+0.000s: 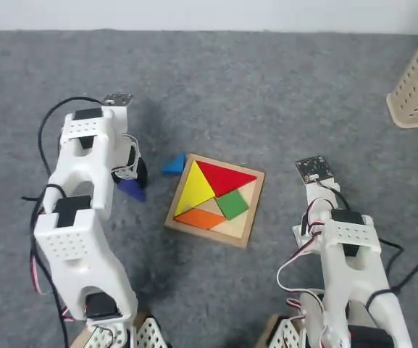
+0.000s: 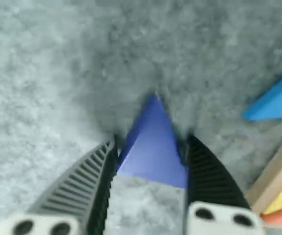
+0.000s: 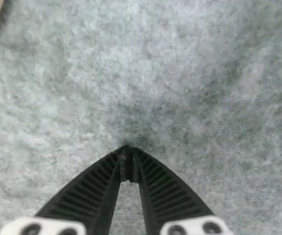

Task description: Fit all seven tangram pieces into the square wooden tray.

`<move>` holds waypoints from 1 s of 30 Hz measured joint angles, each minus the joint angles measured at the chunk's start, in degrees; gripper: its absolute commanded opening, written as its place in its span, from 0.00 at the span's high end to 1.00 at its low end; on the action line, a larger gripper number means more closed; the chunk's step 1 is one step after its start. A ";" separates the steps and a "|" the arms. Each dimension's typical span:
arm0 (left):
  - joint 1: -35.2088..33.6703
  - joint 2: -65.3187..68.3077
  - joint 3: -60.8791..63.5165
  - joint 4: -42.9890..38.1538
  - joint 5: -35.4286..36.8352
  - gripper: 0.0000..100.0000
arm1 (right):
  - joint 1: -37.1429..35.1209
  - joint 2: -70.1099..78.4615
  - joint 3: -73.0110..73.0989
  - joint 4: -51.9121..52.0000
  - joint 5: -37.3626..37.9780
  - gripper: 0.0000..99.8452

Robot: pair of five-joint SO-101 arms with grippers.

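Grasping purple triangle (image 2: 153,164): left claw (image 2: 150,143), clamped on its two sides, low over grey worktop (image 1: 281,87), near square wooden tray (image 1: 246,233). Blue triangle (image 1: 173,165) outside tray, just beside far corner. Seated inside: yellow triangle (image 1: 193,190), red triangle (image 1: 223,177), green square (image 1: 232,204), orange piece (image 1: 200,217). Right claw (image 3: 129,152) clenched, empty, over worktop.

Soft, even light from above brightens the grey surface (image 1: 266,87). The wooden tray (image 1: 254,214) casts a thin shadow along its near edge; left of the tray, the left arm (image 1: 85,167) shades the surface. Darker patches lie around the violet triangle (image 2: 153,149) gripped by the left pincer (image 2: 150,142) and ahead of the closed tips of the right pincer (image 3: 129,149).
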 measured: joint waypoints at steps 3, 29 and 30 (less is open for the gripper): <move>1.14 -2.81 0.09 0.70 0.00 0.80 | 0.00 0.00 0.00 0.00 0.00 0.99; 15.03 4.66 -8.35 -7.38 -13.27 0.81 | 0.00 0.00 0.00 0.00 0.00 0.99; 15.03 5.01 -8.44 -7.38 -13.89 0.83 | 0.00 0.00 0.00 0.00 0.00 0.99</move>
